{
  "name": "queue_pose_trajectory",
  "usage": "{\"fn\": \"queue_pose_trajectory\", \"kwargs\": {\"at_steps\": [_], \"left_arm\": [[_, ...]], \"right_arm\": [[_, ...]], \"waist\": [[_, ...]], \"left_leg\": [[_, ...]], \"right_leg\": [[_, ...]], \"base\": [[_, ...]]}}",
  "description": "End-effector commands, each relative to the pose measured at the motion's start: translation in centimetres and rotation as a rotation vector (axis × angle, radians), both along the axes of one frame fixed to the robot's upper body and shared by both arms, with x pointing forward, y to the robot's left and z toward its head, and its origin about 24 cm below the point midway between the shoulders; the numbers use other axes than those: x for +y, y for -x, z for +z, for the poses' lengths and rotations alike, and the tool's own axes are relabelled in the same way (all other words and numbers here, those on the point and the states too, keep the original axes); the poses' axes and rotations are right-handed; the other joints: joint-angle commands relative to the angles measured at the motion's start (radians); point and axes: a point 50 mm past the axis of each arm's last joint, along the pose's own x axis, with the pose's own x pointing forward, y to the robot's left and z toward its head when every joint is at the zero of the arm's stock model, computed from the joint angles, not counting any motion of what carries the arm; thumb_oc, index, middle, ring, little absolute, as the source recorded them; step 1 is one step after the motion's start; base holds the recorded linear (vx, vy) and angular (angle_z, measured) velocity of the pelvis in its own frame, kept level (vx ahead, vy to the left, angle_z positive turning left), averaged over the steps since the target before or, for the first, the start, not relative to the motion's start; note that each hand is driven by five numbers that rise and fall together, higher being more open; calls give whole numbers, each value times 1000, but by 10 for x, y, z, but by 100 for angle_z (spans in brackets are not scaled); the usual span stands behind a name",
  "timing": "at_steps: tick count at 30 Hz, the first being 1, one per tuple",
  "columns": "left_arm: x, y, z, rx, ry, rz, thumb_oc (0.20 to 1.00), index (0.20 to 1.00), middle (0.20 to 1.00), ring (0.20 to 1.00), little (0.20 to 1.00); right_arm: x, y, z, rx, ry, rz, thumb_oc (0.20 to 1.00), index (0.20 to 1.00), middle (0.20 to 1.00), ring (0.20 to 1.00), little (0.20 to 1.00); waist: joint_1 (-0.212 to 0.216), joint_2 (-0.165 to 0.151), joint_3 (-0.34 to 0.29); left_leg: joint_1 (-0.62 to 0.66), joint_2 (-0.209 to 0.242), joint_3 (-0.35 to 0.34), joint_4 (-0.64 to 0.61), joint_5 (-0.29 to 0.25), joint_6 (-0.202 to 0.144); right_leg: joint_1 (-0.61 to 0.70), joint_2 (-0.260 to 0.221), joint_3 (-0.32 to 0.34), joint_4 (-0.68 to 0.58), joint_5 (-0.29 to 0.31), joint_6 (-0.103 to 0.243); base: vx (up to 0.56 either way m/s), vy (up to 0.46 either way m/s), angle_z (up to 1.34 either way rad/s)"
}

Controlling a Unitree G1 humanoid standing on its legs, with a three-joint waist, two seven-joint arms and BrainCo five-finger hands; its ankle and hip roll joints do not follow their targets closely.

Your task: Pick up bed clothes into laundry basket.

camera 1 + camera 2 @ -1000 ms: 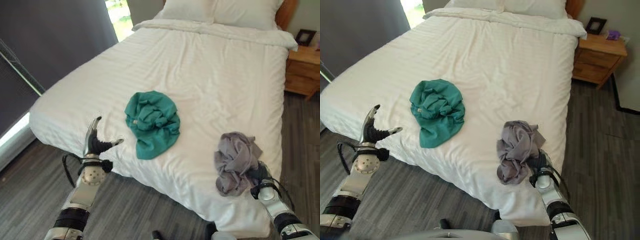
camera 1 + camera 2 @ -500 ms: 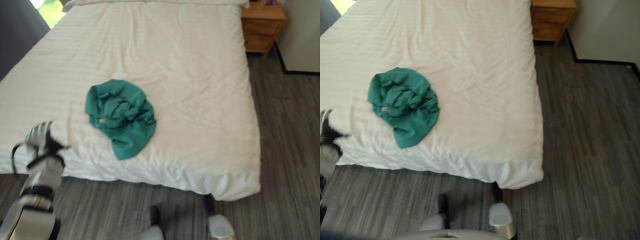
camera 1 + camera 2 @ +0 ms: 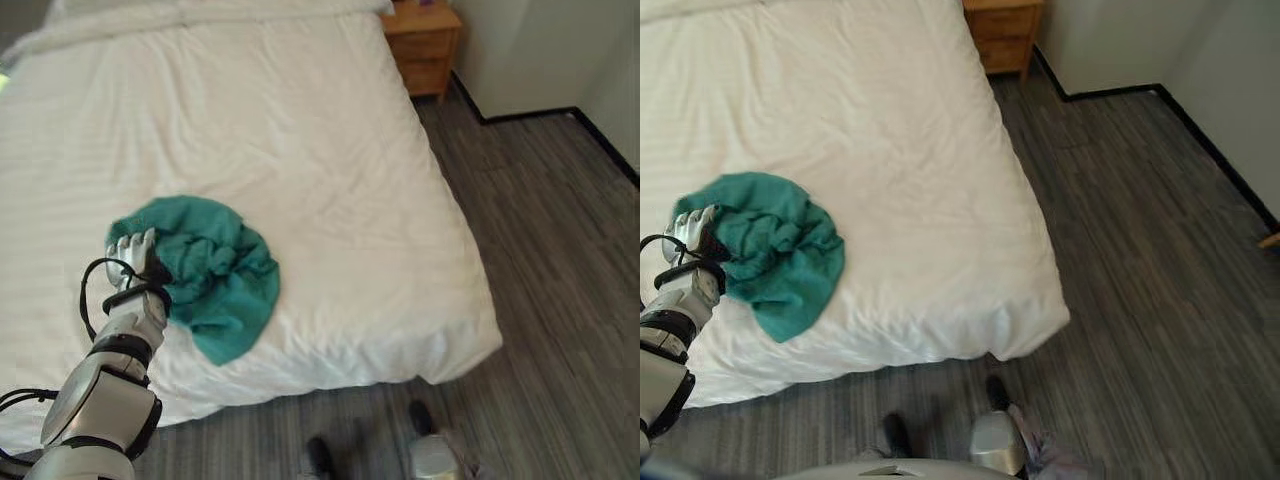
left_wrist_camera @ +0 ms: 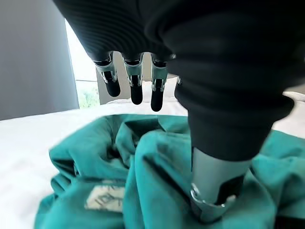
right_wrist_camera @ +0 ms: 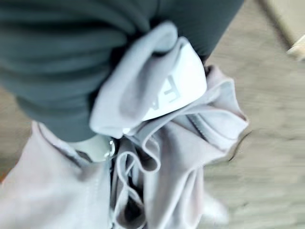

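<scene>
A crumpled teal garment point(image 3: 205, 275) lies on the white bed point(image 3: 300, 130) near its foot edge. My left hand point(image 3: 133, 250) rests at the garment's left side. In the left wrist view its fingers point(image 4: 136, 88) hang straight just above the teal cloth point(image 4: 95, 157), and its thumb point(image 4: 214, 191) presses down into a fold. A grey-lilac garment point(image 5: 190, 138) with a white label hangs bunched in my right hand point(image 5: 95, 147), which is shut on it above the floor.
A wooden nightstand point(image 3: 425, 40) stands at the bed's far right corner. Grey plank floor point(image 3: 1140, 250) runs along the bed's right side and foot. A pale wall with a dark skirting point(image 3: 1120, 40) bounds it at the back right.
The camera has swung to the right. My left hand has moved from the bed's edge onto the teal garment. The grey garment has left the bed, held in my right hand.
</scene>
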Motion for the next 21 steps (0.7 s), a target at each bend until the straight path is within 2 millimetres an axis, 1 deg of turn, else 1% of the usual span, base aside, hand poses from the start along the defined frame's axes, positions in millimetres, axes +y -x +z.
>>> {"fn": "queue_pose_trajectory", "kwargs": {"at_steps": [1,3,4,5,7,8,9,11,12,13,14,16,17,18,19,20,21], "left_arm": [[24,-2,49,-134,-45,62,1000,1000,1000,1000,1000],[26,1,44,-118,-19,73,1000,1000,1000,1000,1000],[27,1,44,-119,-19,73,1000,1000,1000,1000,1000],[29,3,42,-104,-10,82,1000,1000,1000,1000,1000],[31,4,44,-101,-12,89,1000,1000,1000,1000,1000],[41,9,48,-82,-24,116,1000,1000,1000,1000,1000],[49,24,28,28,-22,154,1000,1000,1000,1000,1000],[42,42,-20,206,-32,148,1000,1000,1000,1000,1000],[39,49,-35,256,-23,147,1000,1000,1000,1000,1000],[35,53,-48,290,2,144,1000,1000,1000,1000,1000],[34,57,-53,301,16,153,1000,1000,1000,1000,1000],[38,68,-62,362,1,168,1000,1000,1000,1000,1000],[38,68,-62,362,1,168,1000,1000,1000,1000,1000],[35,89,-87,465,26,176,200,200,200,200,200],[17,73,-91,446,55,173,200,200,200,200,200],[11,49,-74,450,58,110,200,200,200,200,200],[5,35,-64,407,77,86,200,200,200,200,200]], "right_arm": [[-58,-12,28,31,153,-67,200,200,200,200,200],[-67,-23,34,8,174,-50,200,200,200,200,200],[-67,-23,34,8,174,-50,200,200,200,200,200],[-72,-27,37,-2,183,-45,200,200,200,200,200],[-75,-32,39,-12,190,-42,200,200,200,200,200],[-79,-43,43,-42,194,-34,200,200,200,200,200],[-85,-56,49,-81,202,-27,200,200,200,200,200],[-89,-64,52,-99,212,-19,200,200,200,200,200],[-93,-68,57,-115,223,-17,200,200,200,200,200],[-98,-73,61,-138,233,-25,200,200,200,200,200],[-99,-76,63,-150,236,-25,200,200,200,200,200],[-106,-84,70,-186,251,-19,200,200,200,200,200],[-106,-84,70,-186,252,-18,200,200,200,200,200],[-104,-87,69,-192,243,-17,200,200,200,200,200],[-100,-89,66,-182,231,-8,200,200,200,200,200],[-107,-101,75,-207,243,7,200,200,200,200,200],[-114,-99,80,-207,249,-19,200,200,200,200,200]], "waist": [[24,12,10],[25,10,19],[25,10,19],[26,10,28],[26,11,32],[25,11,40],[25,12,48],[28,3,62],[30,3,71],[33,-4,90],[34,-5,102],[33,-11,130],[32,-10,128],[35,-9,129],[23,-14,123],[21,-13,117],[18,-9,112]], "left_leg": [[-28,59,-11,7,-26,-55],[-35,60,1,7,-27,-55],[-35,60,1,7,-27,-55],[-43,58,6,7,-25,-55],[-50,59,9,7,-23,-55],[-68,57,11,7,-21,-55],[-91,56,14,7,-16,-53],[-109,55,17,7,-12,-51],[-120,53,16,7,-10,-50],[-135,55,14,7,-3,-51],[-146,54,12,7,1,-51],[-180,60,7,7,15,-55],[-182,60,7,7,15,-55],[-209,65,8,7,21,-59],[-212,68,11,7,19,-60],[-216,72,15,7,20,-62],[-207,72,16,7,13,-62]], "right_leg": [[-28,-51,-49,8,-1,66],[-42,-54,-61,8,9,66],[-43,-54,-61,8,10,66],[-55,-58,-66,8,18,66],[-65,-59,-67,8,22,66],[-93,-58,-63,8,32,66],[-125,-54,-59,8,40,66],[-147,-54,-54,8,49,66],[-160,-53,-50,8,52,66],[-174,-54,-50,8,55,66],[-184,-55,-51,8,58,66],[-219,-55,-55,8,66,66],[-221,-55,-55,8,67,66],[-246,-52,-61,8,70,66],[-253,-51,-58,8,69,66],[-255,-49,-55,8,68,66],[-247,-50,-56,8,63,66]], "base": [[-24,18,-13],[-12,21,-16],[-2,34,-7],[0,0,0],[-19,30,-6],[-70,53,-21],[-90,56,-29],[-75,56,-33],[-88,42,-29],[-98,29,-24],[-118,14,-7],[-100,12,1],[-83,16,-2],[-41,26,-3],[-39,43,-3],[27,56,0],[33,59,1]]}}
